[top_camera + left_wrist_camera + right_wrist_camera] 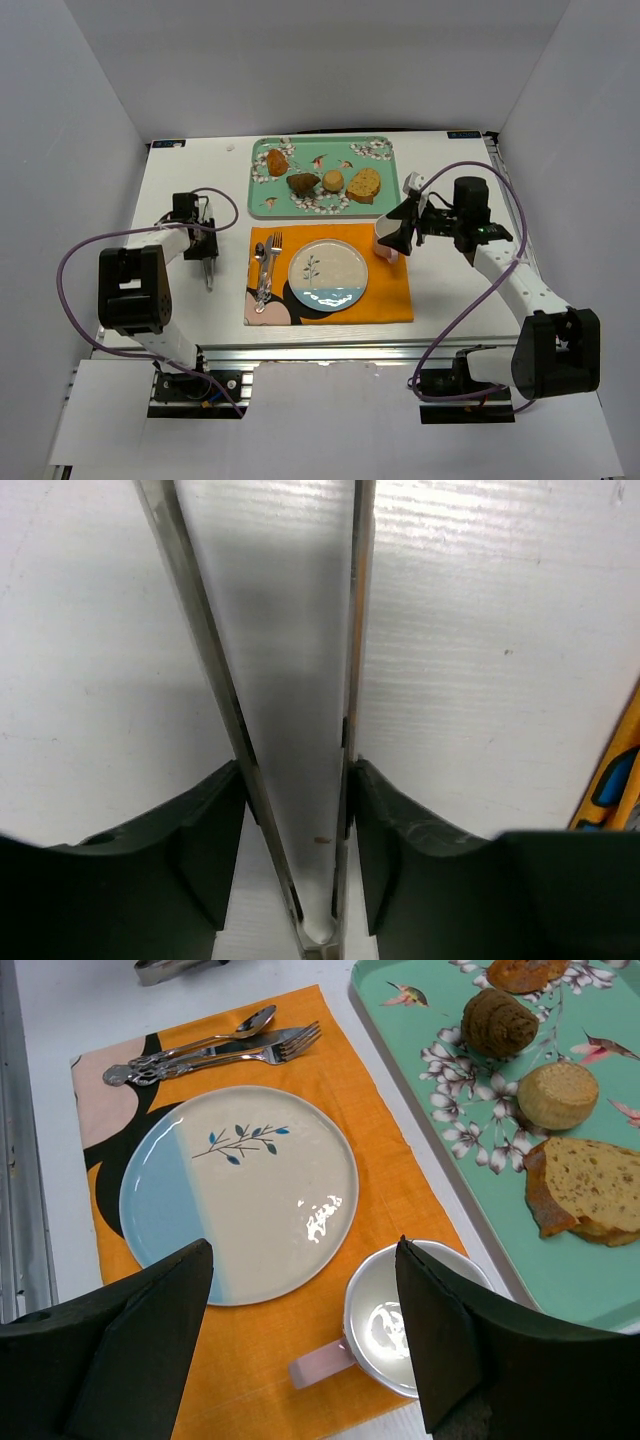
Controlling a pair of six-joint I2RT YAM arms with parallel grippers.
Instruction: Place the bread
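Right gripper [302,1250] hovers above the cup [400,1320], jaws spread wide, nothing held. Left gripper [300,770] has its jaws clamped on the tongs [225,680], low over the bench [480,630]. The bread [558,1094] sits on the tray [580,1275], between dark wedge [498,1022] and slice [590,1190]. Best play: drop straight down, pinch its sides, and avoid both neighbours. Count: four baked pieces, one plate [240,1190], one cup.

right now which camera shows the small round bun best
Right wrist: the bun is close and sharp on the tray. Top view shows the bun tiny. Left wrist misses it, showing only tongs in the left claw.
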